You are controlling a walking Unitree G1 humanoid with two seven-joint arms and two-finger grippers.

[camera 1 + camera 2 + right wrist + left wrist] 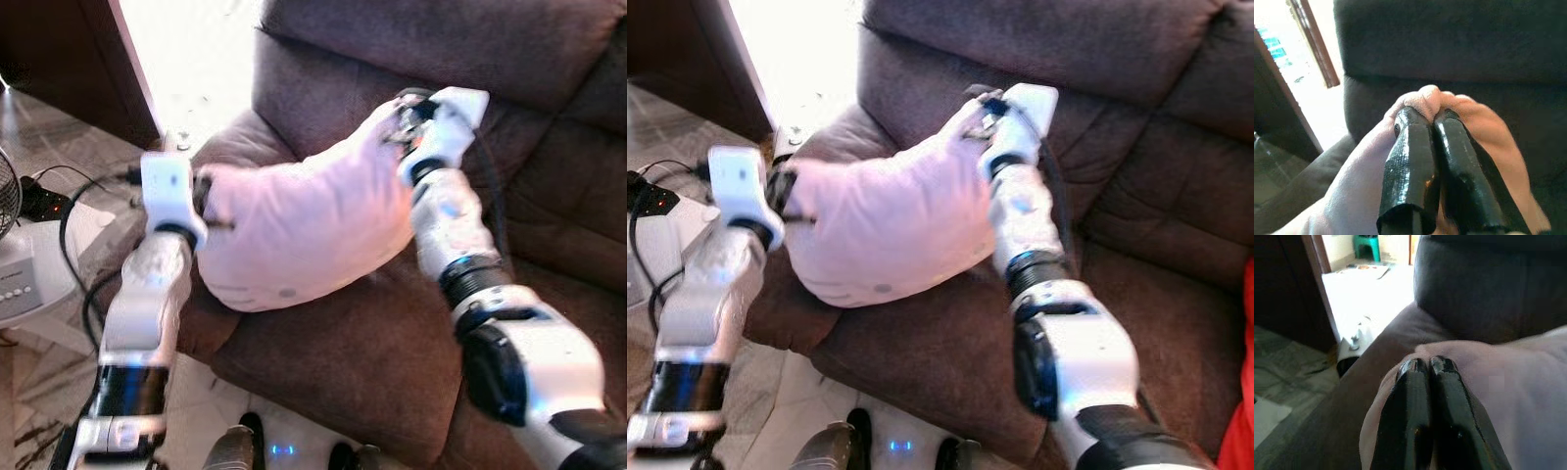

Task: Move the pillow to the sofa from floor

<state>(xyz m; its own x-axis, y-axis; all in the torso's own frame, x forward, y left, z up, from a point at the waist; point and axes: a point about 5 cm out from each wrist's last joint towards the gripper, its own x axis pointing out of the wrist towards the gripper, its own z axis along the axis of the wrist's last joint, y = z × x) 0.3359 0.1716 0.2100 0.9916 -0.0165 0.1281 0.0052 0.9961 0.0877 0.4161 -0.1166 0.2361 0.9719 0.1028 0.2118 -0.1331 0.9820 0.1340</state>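
pillow (299,230) spans between both arms, long axis left-right, over the sofa (392,343) seat: left gripper (1427,369) and right gripper (1422,120) each clamped on an end.

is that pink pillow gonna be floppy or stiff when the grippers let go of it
Probably floppy: the pillow sags between the left gripper and right gripper, each pinching bunched fabric. Likely light, since two corner pinches carry it. It should slump flat on the sofa, not roll.

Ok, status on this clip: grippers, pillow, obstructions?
Left gripper and right gripper pinching soft pale-pink pillow at opposite ends. Pillow on brown fabric sofa.
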